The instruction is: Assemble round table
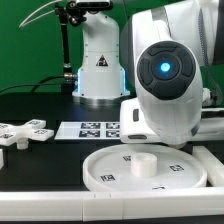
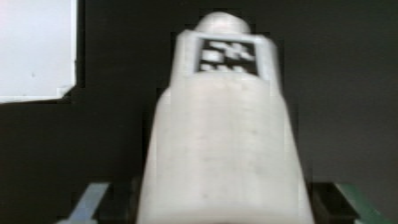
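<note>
The exterior view sits low, near table height, just before the round disc (image 1: 110, 168). It faces across the black table (image 1: 40, 160) toward the arm's base (image 1: 98, 65), with the arm's wrist (image 1: 165, 75) looming close. The wrist view looks at the leg (image 2: 217, 140) from very near. What the 2 views share cannot be told.

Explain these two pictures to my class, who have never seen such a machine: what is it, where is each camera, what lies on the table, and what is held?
It is a robot arm assembling furniture from white parts. One picture is from a camera standing off the arm; the other from a camera on its wrist. On the black table lie a disc, a cross foot and a marker board. The pincer grips the leg.
</note>
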Controlling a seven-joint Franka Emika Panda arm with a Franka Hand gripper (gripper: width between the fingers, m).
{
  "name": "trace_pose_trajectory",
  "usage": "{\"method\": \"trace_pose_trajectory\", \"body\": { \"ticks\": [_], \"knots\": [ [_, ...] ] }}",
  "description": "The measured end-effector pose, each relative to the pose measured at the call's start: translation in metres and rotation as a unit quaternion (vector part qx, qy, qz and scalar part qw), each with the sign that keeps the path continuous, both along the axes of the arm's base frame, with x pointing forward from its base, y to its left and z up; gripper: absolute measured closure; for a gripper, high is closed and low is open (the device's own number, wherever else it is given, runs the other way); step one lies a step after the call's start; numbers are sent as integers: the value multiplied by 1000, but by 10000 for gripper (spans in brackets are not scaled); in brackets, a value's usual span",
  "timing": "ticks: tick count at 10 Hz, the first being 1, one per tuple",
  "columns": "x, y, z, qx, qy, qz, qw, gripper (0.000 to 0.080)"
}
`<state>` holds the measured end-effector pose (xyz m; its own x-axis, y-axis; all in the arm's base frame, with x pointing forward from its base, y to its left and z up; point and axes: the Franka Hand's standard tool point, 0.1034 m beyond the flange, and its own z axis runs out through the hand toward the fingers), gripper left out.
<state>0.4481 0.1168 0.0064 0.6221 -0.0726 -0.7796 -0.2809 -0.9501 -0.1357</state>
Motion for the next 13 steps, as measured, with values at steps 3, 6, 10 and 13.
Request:
{"method": "trace_pose_trajectory", "body": {
  "ticks": [3,6,10,13],
  "knots": [
    [-1,0,0,0,1,0,1000,391],
    [12,-12,28,19,15,7,1000,391],
    [34,-15,47,29,7,12,999,390],
    [40,-15,45,23,-17,7,1000,390]
  ]
}}
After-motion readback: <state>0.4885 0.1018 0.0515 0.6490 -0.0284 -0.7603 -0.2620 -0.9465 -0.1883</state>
